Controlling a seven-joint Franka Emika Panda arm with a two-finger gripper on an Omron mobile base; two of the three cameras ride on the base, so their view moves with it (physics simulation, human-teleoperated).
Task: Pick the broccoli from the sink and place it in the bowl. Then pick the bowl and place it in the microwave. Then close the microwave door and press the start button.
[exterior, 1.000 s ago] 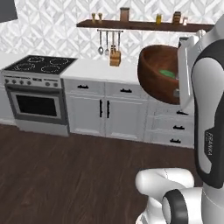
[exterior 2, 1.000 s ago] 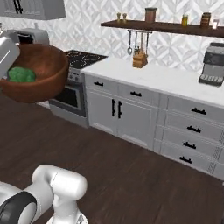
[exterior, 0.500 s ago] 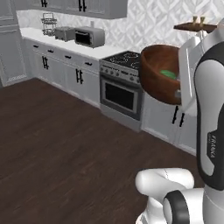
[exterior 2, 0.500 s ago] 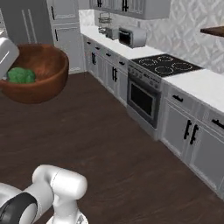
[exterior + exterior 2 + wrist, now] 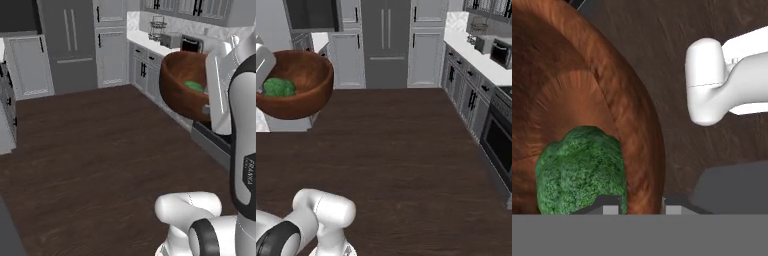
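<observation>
The reddish-brown wooden bowl (image 5: 181, 95) hangs in the air over the floor, tilted a little, at the end of my raised arm. It appears at the left edge of the right base view as the bowl (image 5: 301, 85). The bright green broccoli (image 5: 278, 87) lies inside it, low against the wall nearest my hand; the broccoli (image 5: 194, 86) peeks over the rim. In the hand view my gripper (image 5: 642, 202) is shut on the bowl's rim (image 5: 646, 165), one fingertip inside beside the broccoli (image 5: 579, 172), the other outside.
Dark wood floor (image 5: 406, 150) stretches ahead. Tall grey fridge-like cabinets (image 5: 386, 40) stand at the far wall. A counter with small appliances (image 5: 488, 47) and an oven front (image 5: 498, 140) run along the right. A dark box-like unit (image 5: 308, 14) sits high at the left.
The whole picture has swung: the base has turned, so the stove and counters slid off to the right and the tall cabinets came into view. The bowl stays gripped, broccoli inside.
</observation>
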